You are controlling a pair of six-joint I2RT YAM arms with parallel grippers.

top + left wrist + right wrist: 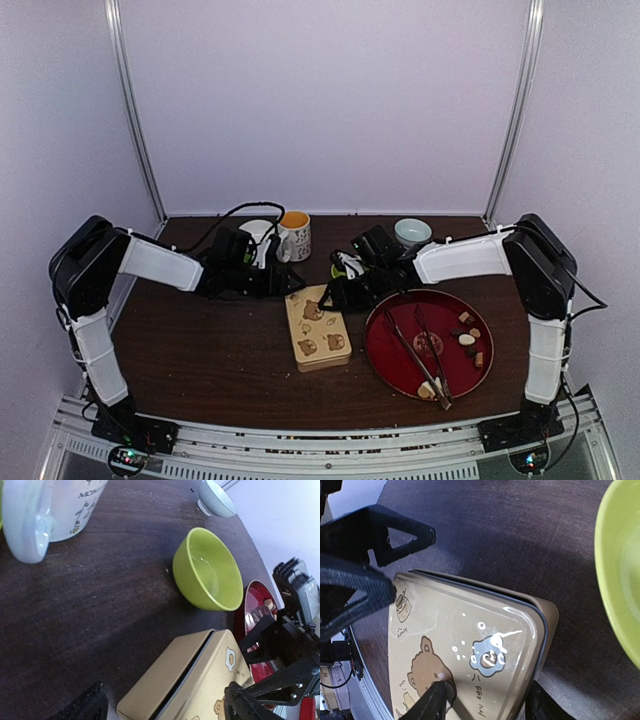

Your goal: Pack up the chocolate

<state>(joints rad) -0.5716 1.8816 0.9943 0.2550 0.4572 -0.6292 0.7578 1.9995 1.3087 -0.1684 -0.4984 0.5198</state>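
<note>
Chocolate pieces lie on the right half of the red tray, beside the metal tongs and well apart from the tan box.

Left wrist view: the left gripper stands wide apart and empty over the box. The green bowl and mug stand beyond it.

Right wrist view: the right gripper straddles the box's edge, fingers half apart. Whether it clamps cannot be told. The left gripper's black frame blocks the upper left.

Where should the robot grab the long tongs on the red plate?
Probably across both arms, nearer the joined end, coming straight down from above. The tongs lie flat on the red plate, joined at its near rim and spreading toward the far side, so the arms sit closest there.
</note>
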